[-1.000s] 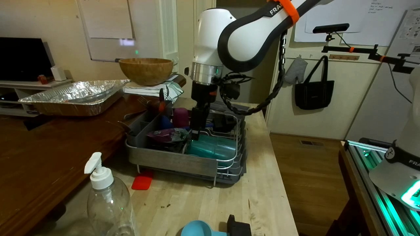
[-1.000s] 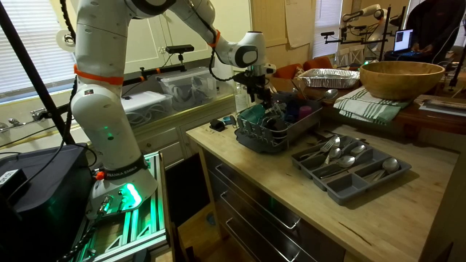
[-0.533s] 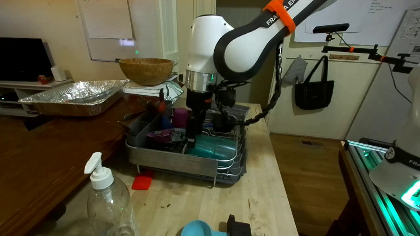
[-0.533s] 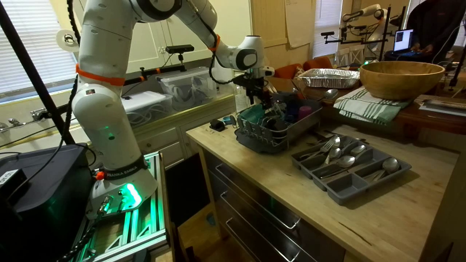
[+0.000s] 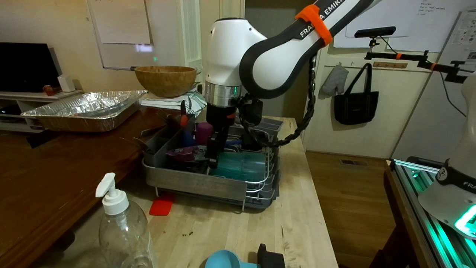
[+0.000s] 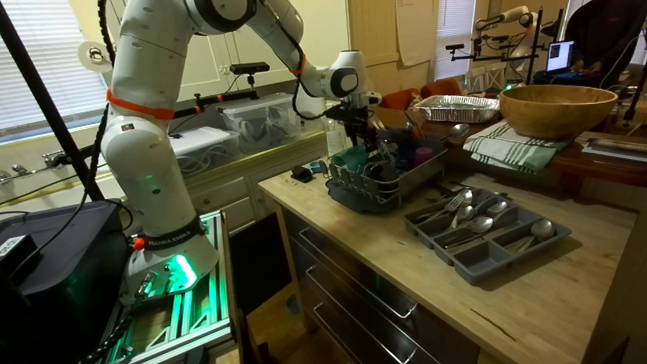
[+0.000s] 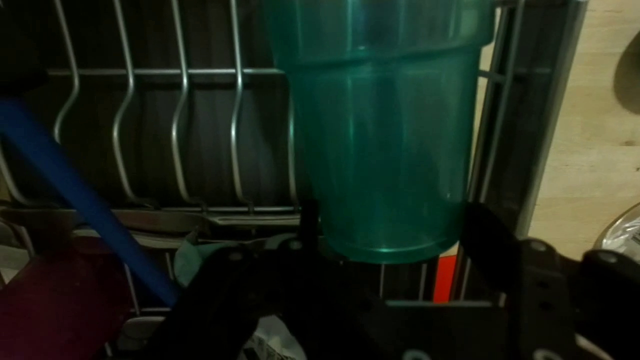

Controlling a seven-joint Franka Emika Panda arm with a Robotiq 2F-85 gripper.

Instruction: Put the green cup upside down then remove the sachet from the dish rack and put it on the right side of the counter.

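Pincer [image 7: 391, 220] clamped on base of green cup [image 7: 384, 135], laid sideways in dish rack [image 5: 195, 183]; step one, upending, judged in hand. Lifting and turning called for next. Sachet [image 5: 186, 153] seen in rack, print illegible. "FRANKA EMIKA" is read on base band [image 6: 171, 239]; whiteboard [image 5: 420, 35] writing too small.

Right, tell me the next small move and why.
Probably tighten the pincer on the green cup before lifting: the fingers flank its narrow end, whether they grip firmly can't be told, and the cup lies on its side in the dish rack.
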